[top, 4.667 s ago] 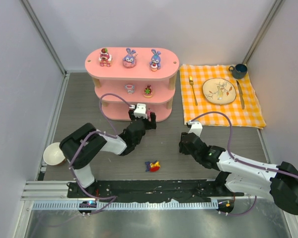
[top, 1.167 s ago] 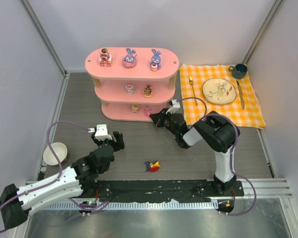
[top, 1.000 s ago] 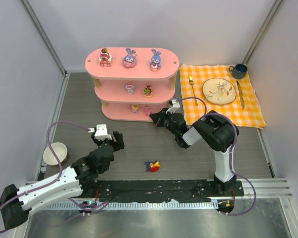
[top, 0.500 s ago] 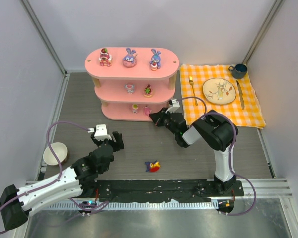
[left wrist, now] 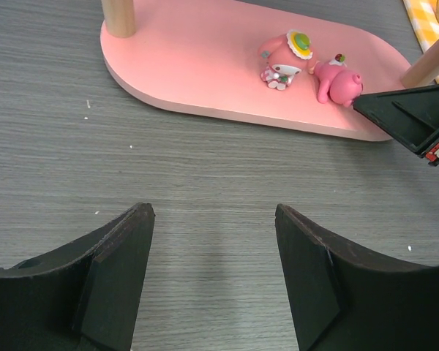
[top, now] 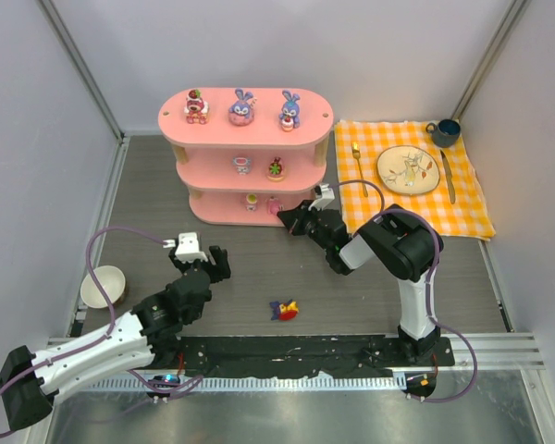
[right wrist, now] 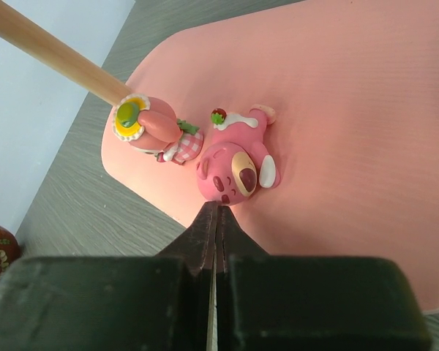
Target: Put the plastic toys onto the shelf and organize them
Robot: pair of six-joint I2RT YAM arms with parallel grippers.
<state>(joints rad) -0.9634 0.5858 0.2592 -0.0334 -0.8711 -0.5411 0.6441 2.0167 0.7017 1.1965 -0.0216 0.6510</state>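
The pink shelf (top: 305, 139) holds three plastic toys on its top tier (top: 241, 108) and two on the middle tier (top: 276, 168). On the bottom board (right wrist: 351, 110) a pink yellow-hatted toy (right wrist: 150, 124) stands by a wooden post. Beside it a pink bear toy (right wrist: 234, 164) lies on its side. My right gripper (right wrist: 214, 208) is shut and empty, its tip touching the bear's head; it also shows from above (top: 291, 220). A red-yellow-purple toy (top: 284, 309) lies on the floor. My left gripper (left wrist: 214, 219) is open and empty over bare floor, short of the shelf (left wrist: 205, 66).
A white bowl (top: 103, 285) sits at the left edge. Right of the shelf lies an orange checked cloth (top: 472, 208) with a plate (top: 408, 170), fork (top: 359, 166), knife (top: 449, 176) and blue mug (top: 444, 132). Walls close in on both sides.
Since the earliest frame my left arm has drawn back from the shelf to the front left, and my right arm has reached to the bottom tier. Nothing visibly moved in the last second.
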